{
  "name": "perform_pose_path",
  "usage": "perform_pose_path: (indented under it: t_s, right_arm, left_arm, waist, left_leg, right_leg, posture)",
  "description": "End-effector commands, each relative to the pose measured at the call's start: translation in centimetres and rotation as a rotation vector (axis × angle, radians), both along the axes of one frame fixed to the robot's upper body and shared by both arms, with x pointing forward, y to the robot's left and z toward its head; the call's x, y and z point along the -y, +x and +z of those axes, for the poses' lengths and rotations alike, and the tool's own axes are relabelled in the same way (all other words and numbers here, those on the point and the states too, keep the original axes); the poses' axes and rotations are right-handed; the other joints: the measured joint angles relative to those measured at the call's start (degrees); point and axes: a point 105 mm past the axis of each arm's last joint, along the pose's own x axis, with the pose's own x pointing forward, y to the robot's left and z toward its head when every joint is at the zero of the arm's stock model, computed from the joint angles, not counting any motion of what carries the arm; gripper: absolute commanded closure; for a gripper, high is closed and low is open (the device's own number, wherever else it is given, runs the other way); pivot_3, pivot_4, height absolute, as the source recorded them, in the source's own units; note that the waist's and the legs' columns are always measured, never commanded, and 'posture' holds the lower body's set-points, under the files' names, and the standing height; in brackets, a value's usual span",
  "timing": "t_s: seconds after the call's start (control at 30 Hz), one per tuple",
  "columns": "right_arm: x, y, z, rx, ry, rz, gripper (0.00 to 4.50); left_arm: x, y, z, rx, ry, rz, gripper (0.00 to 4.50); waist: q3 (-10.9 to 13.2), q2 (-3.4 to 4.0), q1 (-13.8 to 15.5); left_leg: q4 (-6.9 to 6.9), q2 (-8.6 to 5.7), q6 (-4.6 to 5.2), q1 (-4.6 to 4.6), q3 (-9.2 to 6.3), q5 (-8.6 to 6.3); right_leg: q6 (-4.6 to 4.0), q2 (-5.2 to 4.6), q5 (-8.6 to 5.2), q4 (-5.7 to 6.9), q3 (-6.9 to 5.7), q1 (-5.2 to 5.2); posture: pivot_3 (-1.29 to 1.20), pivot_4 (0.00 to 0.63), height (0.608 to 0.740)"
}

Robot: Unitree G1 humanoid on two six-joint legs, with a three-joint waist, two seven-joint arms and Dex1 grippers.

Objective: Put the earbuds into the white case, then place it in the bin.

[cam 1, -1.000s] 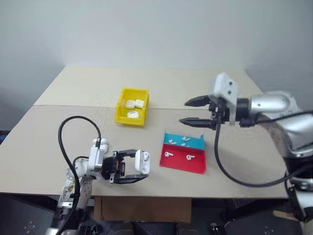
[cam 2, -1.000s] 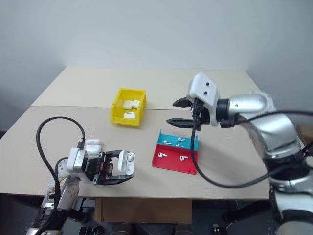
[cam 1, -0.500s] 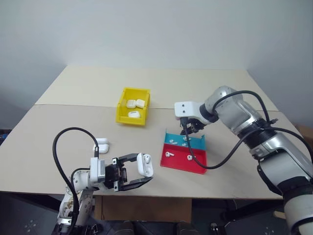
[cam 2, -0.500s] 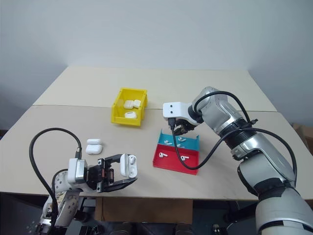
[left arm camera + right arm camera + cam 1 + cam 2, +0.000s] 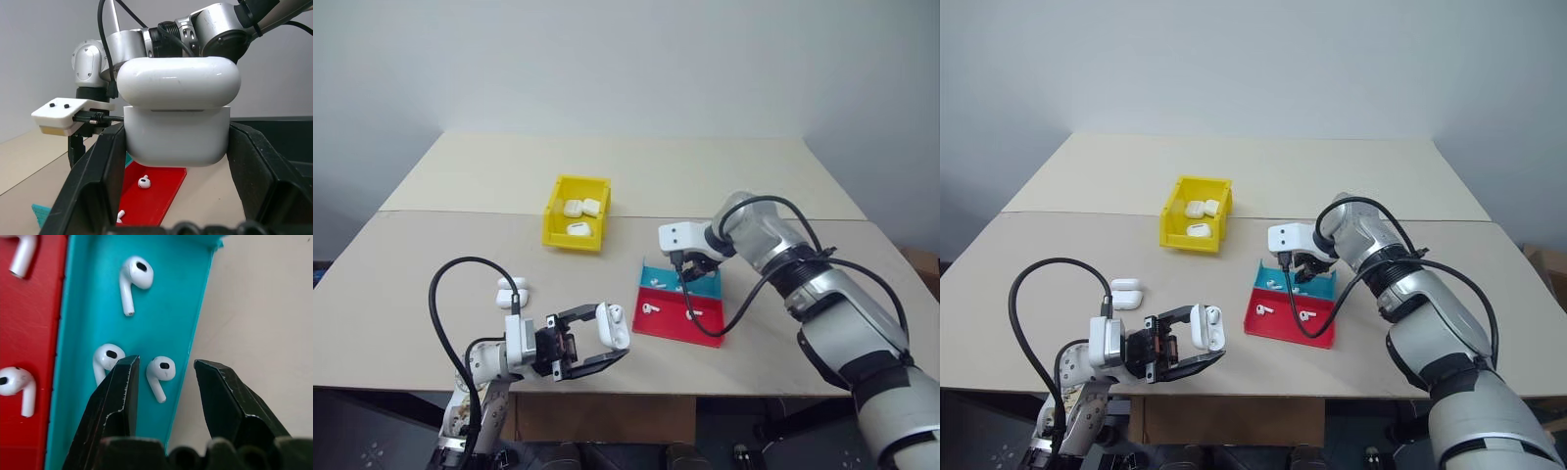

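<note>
While the right claw is hanging with fingers apart over the teal tray, one glossy white earbud is lying between them; the left claw is clamping the white case at the surface's near edge.

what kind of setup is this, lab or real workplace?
Looks like a staged lab bench: bare tan table against a blank wall, holding just a yellow bin, a loose white earbud case, red and teal trays of earbuds.
</note>
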Motion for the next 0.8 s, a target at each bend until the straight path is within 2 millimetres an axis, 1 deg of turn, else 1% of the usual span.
perform_pose_path:
  t_s: [0.03, 0.27, 0.43, 0.8]
  right_arm:
    - [-0.5, 0.6, 1.9, 0.05, 0.033, 0.015, 2.28]
    - [-0.6, 0.7, 1.3, 0.046, 0.033, 0.008, 2.28]
    - [-0.3, 0.7, 1.1, 0.028, 0.02, -0.004, 2.28]
    - [0.1, 0.7, 0.3, 0.012, 0.011, -0.01, 2.28]
  left_arm:
    - [0.3, -0.3, 0.9, 0.051, -0.006, -0.01, 1.72]
    - [0.5, 0.0, 0.7, 0.064, -0.001, -0.009, 1.72]
    - [0.9, -0.6, 0.7, 0.051, -0.009, -0.025, 1.72]
    - [0.9, -0.3, 0.9, 0.057, -0.007, -0.013, 1.72]
  waist:
    - [0.0, 0.0, -0.02]
    - [0.01, 0.01, -0.02]
    - [0.01, 0.01, -0.01]
    - [0.01, 0.02, -0.07]
  left_leg:
    - [0.0, 0.0, 0.0, 0.0, 0.0, 0.0]
    - [0.0, 0.0, 0.0, 0.02, 0.0, 0.0]
    - [0.0, 0.0, 0.0, 0.01, 0.0, 0.0]
    - [0.0, 0.0, 0.0, 0.02, 0.0, 0.0]
  right_leg:
    - [0.0, 0.0, 0.0, 0.0, 0.0, 0.0]
    - [0.0, 0.0, 0.0, 0.03, 0.0, 0.01]
    - [0.0, 0.0, 0.0, 0.03, 0.0, 0.0]
    - [0.0, 0.01, 0.0, 0.05, 0.0, 0.0]
  posture:
    - [0.0, 0.15, 0.74]
    - [0.0, 0.15, 0.74]
    - [0.0, 0.15, 0.74]
    - [0.0, 0.15, 0.74]
